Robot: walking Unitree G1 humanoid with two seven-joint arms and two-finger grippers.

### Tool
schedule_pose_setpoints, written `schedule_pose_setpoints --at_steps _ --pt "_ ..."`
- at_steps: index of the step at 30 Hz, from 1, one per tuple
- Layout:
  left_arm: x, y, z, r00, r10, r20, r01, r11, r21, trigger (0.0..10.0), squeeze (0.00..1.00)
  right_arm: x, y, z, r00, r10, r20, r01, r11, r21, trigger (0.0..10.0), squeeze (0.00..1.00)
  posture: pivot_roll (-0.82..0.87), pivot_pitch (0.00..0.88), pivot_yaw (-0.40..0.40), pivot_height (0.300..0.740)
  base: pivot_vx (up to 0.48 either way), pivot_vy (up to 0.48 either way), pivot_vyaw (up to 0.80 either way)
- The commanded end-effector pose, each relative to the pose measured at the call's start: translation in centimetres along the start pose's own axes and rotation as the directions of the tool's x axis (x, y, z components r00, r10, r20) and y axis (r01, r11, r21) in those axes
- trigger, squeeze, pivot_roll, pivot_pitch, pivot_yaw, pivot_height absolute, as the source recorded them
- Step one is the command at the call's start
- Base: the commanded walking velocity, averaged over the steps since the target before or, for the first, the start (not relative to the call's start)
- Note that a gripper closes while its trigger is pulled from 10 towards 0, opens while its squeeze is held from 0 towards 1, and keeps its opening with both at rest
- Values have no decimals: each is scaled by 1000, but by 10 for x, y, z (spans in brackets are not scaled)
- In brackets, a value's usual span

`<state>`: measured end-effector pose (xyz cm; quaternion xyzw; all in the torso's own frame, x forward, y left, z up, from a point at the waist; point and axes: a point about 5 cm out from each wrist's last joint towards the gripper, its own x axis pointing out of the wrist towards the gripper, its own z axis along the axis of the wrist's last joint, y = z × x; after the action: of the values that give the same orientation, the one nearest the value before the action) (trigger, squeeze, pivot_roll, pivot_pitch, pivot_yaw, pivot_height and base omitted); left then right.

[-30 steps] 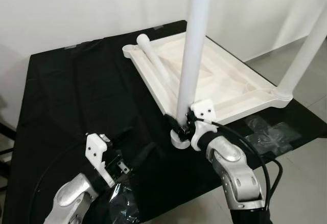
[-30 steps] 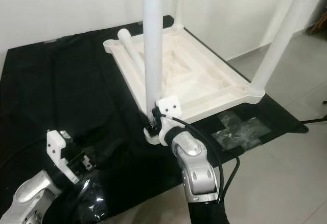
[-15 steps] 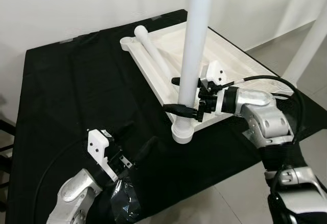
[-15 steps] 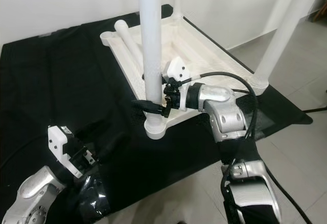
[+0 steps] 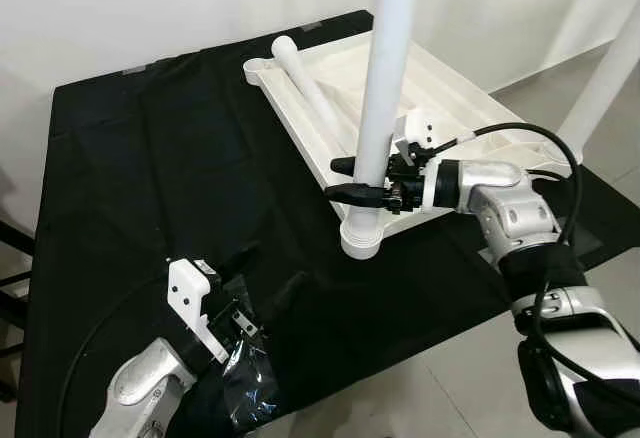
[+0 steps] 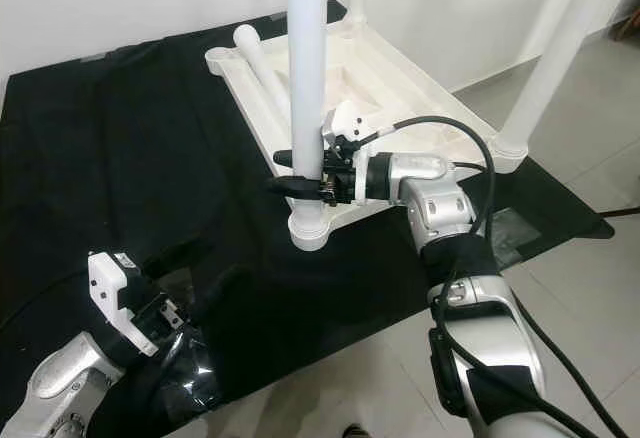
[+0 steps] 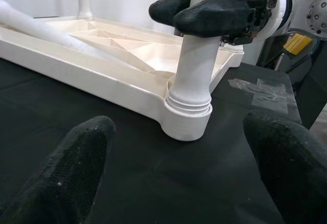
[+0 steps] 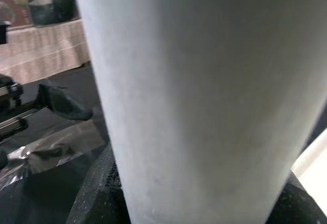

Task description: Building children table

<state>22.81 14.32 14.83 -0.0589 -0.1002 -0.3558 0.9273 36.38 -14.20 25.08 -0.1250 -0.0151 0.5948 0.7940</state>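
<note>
Since half a sec ago: right arm has stayed side-on at the leg, hold sitting a touch higher, and the head cam has shifted a bit too. A full sec back that wrist came at the leg from below, near the socket.

Right gripper (image 5: 352, 180) is clamped round the upright leg (image 5: 383, 88), one black finger each side, just above the corner socket (image 5: 360, 240) of the upturned tabletop (image 5: 470, 123). Leg's long axis runs straight up, square across my fingers, so the wrist lies level and any twist goes around that vertical line. Leg looks seated in the socket; how tight, can't tell.

Left gripper (image 7: 173, 168) sits low at the near edge of the black cloth (image 5: 160, 158), fingers apart, pointing at that same socket, well short of it. Right arm's the nearer one by far.

Spare leg (image 5: 308, 93) lies flat inside the tabletop, beyond the right claw, slanting away toward the far corner. Two more legs already stand at the other corners, I reckon.
</note>
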Motion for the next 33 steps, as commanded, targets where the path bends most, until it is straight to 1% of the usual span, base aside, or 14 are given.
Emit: schedule_pose_setpoints --at_steps 1,5,8,9,10,11,15,21,22,23,24,31,32,33 --pt "-5 0 -1 1000 3 -26 -3 1000 7 10000 0 -3 3 -16 999 8 -35 -7 999 50 0 0 -12 250 30 740 0 0 0" --pt "-4 0 -1 1000 3 -25 -3 1000 5 10000 0 -3 10 -28 998 -48 -47 50 998 45 0 0 -18 249 16 740 0 0 0" --pt "-3 1 -1 1000 7 -24 -6 1000 7 10000 0 13 26 -48 951 -299 -77 306 946 105 0 0 -24 246 -3 740 0 0 0" --pt "-2 3 -1 1000 11 -22 -10 1000 10 10000 0 29 54 -67 867 -480 -131 498 841 212 0 0 -31 246 6 740 0 0 0" --pt "-2 3 -1 1000 11 -22 -10 1000 10 10000 0 29 54 -67 867 -480 -131 498 841 212 0 0 -31 246 6 740 0 0 0" --pt "-2 5 -1 1000 14 -22 -14 1000 12 10000 0 35 78 -77 789 -585 -186 614 745 262 0 0 -35 244 16 740 0 0 0" --pt "1 10 -3 1000 16 -27 -15 1000 14 10000 0 49 102 -75 759 -619 -202 650 739 176 0 0 -69 207 32 740 0 0 0" --pt "5 12 -7 999 0 -32 1 1000 9 10000 0 52 96 -74 769 -611 -186 638 751 172 0 0 -61 172 18 740 0 0 0" --pt "7 13 -8 1000 7 -28 -7 1000 13 10000 0 52 90 -72 797 -582 -163 605 768 212 10000 0 -64 153 17 740 0 0 0" --pt "7 13 -8 1000 7 -28 -7 1000 13 10000 0 52 90 -72 797 -582 -163 605 768 212 10000 0 -64 153 17 740 0 0 0" --pt "8 14 -9 1000 15 -25 -15 1000 16 10000 0 51 85 -69 824 -551 -134 567 789 238 10000 1000 -62 144 14 740 0 0 0" --pt "10 13 -11 1000 20 -20 -19 1000 18 10000 0 40 71 -27 957 -271 105 248 950 191 10000 1000 -59 135 11 740 0 0 0" --pt "10 12 -11 1000 16 -20 -15 1000 16 10000 0 30 68 -16 981 -159 115 148 984 103 10000 212 -53 136 11 740 0 0 0" --pt "10 12 -11 1000 15 -20 -14 1000 16 10000 0 27 67 -15 988 -119 96 114 991 65 10000 0 -53 136 11 740 0 0 0"
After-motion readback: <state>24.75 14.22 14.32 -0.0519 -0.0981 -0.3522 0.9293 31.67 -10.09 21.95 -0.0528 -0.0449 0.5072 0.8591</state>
